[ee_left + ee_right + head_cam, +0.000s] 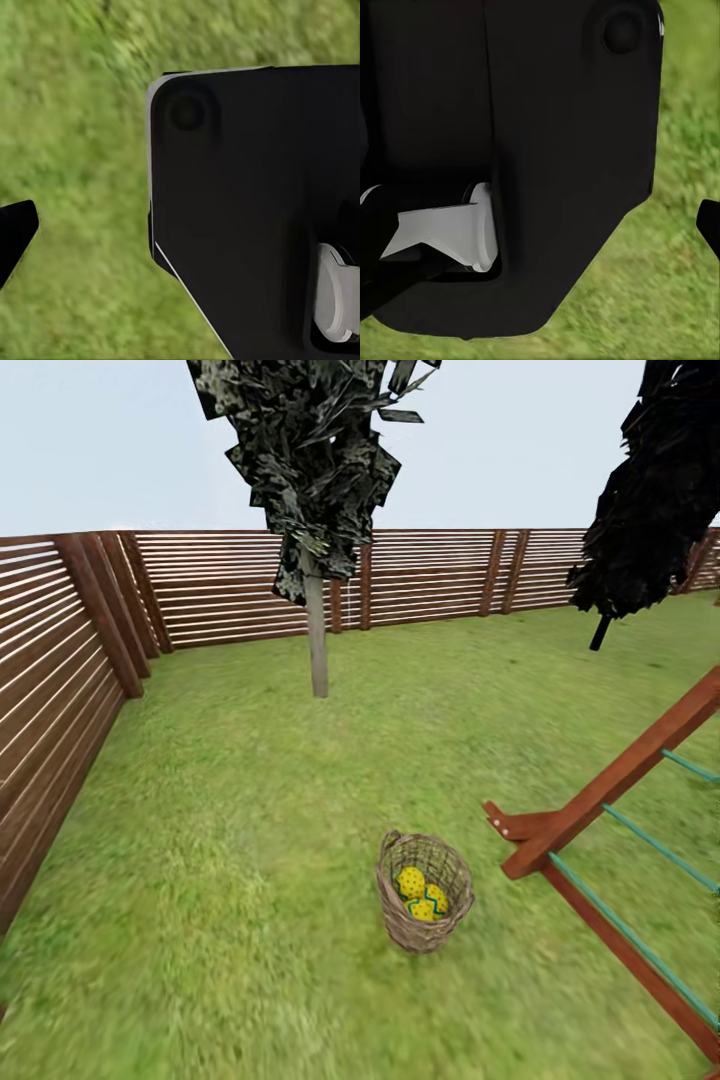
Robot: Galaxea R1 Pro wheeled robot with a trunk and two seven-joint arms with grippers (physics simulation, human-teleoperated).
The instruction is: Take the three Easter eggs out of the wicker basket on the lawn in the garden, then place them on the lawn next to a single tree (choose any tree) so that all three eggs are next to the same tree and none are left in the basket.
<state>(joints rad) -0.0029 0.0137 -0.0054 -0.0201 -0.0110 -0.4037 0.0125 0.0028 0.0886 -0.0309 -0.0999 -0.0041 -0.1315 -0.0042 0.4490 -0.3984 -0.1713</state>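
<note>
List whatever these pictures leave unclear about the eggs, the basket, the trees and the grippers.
- Easter eggs: head view, the wicker basket wall hides their lower parts; the count of three is unsure.
- Pale-trunked tree: crown cut by the top edge.
- Black tree: cut by the top and right edges.
- Climbing frame: cut by the right edge.
- Grippers: both wrist views show dark robot bodywork over the lawn; open or shut is unreadable.

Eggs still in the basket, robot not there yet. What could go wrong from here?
1. The wicker basket stands free on the lawn and looks light; a reach for the Easter eggs may tip it.
2. The wooden climbing frame stands close beside the basket, so the base or an arm may clip it on approach.
3. The pale-trunked tree stands well beyond the basket: an egg could slip on the way.
</note>
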